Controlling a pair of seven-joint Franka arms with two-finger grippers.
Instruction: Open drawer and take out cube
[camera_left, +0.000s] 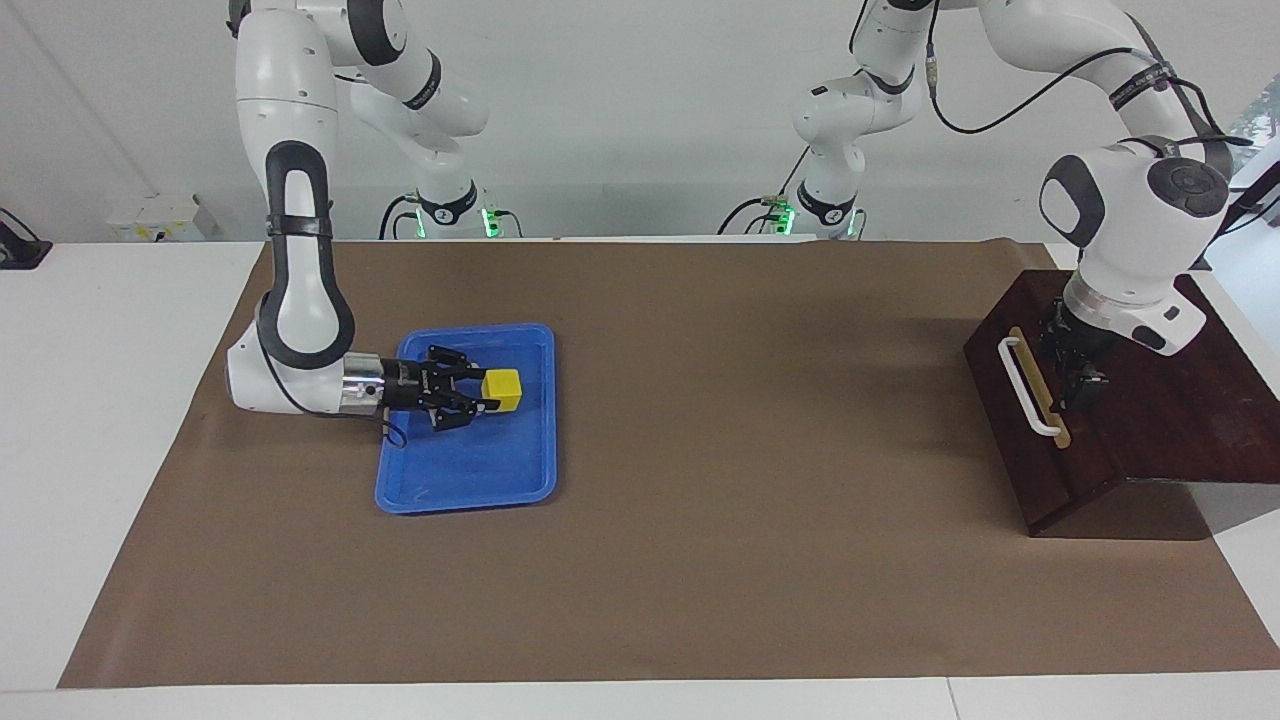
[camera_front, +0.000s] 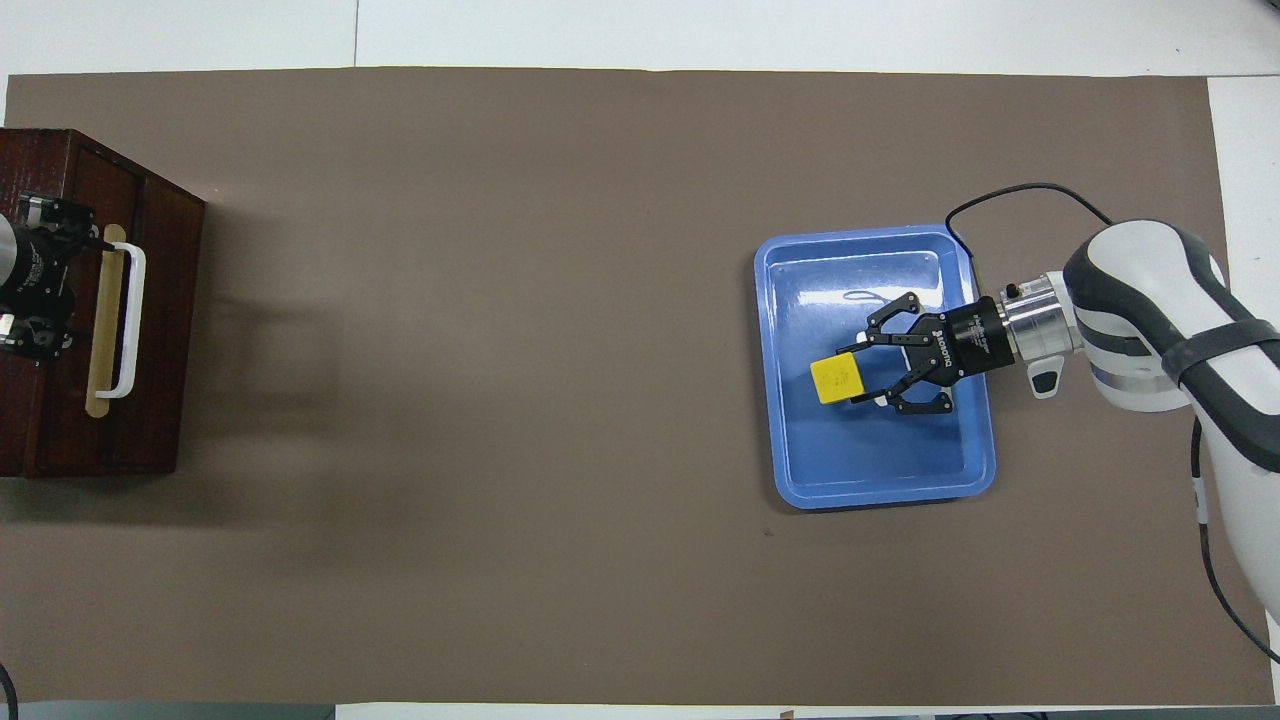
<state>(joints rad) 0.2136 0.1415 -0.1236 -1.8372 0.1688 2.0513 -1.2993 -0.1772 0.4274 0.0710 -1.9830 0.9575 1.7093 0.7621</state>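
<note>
The yellow cube (camera_left: 502, 390) (camera_front: 838, 378) is held over the blue tray (camera_left: 520, 470) (camera_front: 870, 470) toward the right arm's end of the table. My right gripper (camera_left: 483, 388) (camera_front: 868, 373) lies low and level over the tray. It is closed on the cube, with its fingertips at the two corners of the cube's side that faces it. The dark brown box (camera_left: 1180, 420) (camera_front: 60, 440) stands at the left arm's end. Its drawer, with the white bar handle (camera_left: 1028, 385) (camera_front: 130, 320), looks pushed in. My left gripper (camera_left: 1075, 385) (camera_front: 45, 275) is on the box just by the handle's tan strip.
A brown mat (camera_left: 760, 450) (camera_front: 500, 400) covers the table between tray and box. The right arm's cable (camera_front: 1020, 195) loops over the mat beside the tray.
</note>
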